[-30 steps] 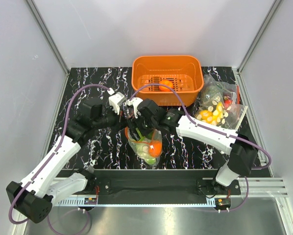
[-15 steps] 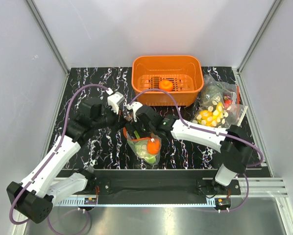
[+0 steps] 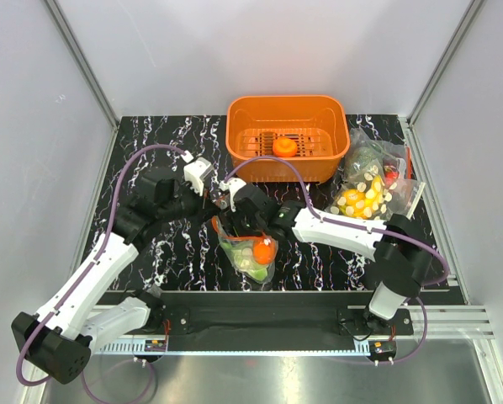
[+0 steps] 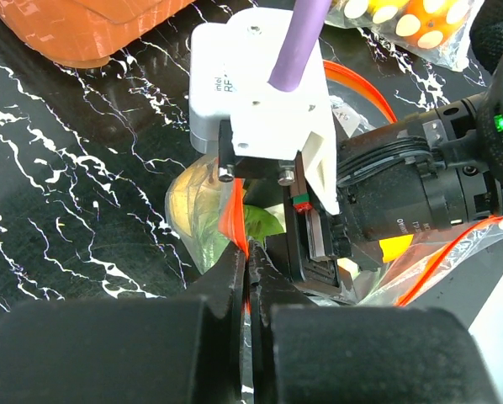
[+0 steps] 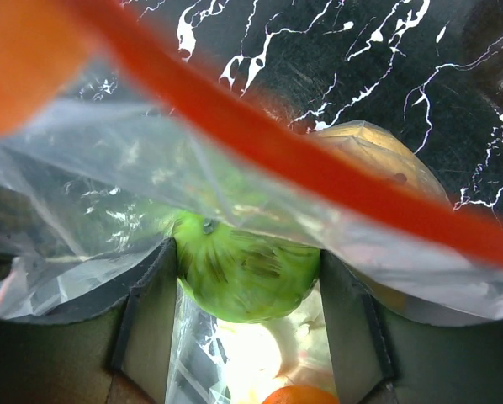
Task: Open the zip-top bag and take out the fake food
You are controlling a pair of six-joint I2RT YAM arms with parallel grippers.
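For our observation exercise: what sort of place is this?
Probably a robot lab test cell: left arm and right arm bolted to a table, plain white walls around it, and fake food in a zip-top bag and orange basket.

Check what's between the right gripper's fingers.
Right wrist view: a green fake-food piece sits between the open fingers of the right gripper, inside the bag, with the zip strip crossing nearer the camera. Contact unclear.
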